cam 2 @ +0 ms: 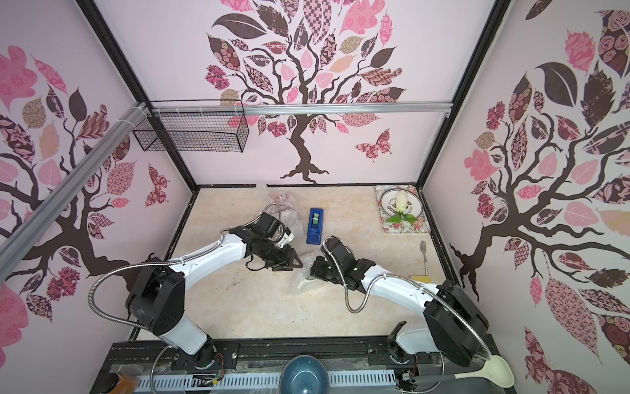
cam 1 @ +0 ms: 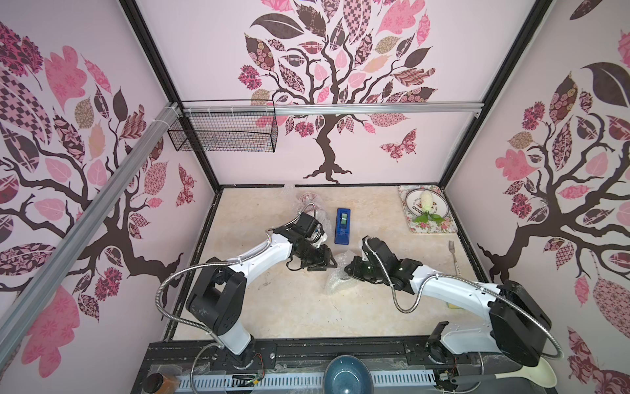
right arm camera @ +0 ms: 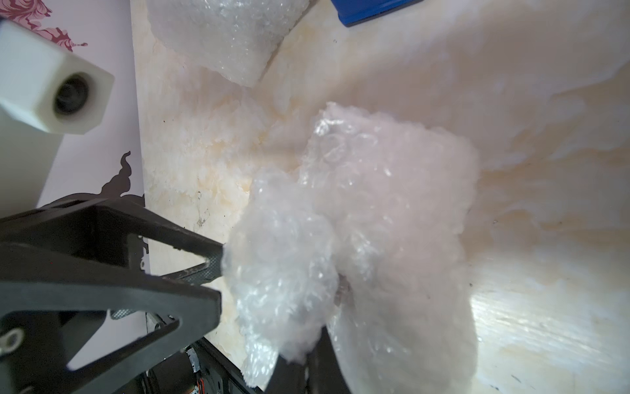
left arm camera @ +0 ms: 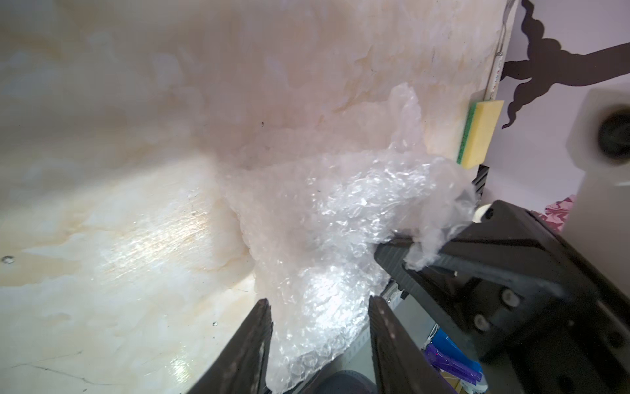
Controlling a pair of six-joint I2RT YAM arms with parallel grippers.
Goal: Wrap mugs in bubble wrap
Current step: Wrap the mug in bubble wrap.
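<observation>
One step, likely: closing bubble wrap point(cam 1: 335, 283).
Right end effector point(left arm camera: 417, 250): pinching it.
Left end effector point(left arm camera: 318, 303): straddling it, grip unclear.
Next: probably calling for tucking.

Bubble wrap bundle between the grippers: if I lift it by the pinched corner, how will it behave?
The bubble wrap looks floppy: crumpled and pinched in the right gripper, it would likely droop. Its glossy film may slip. Whether a mug sits inside is hidden, so weight is uncertain.
</observation>
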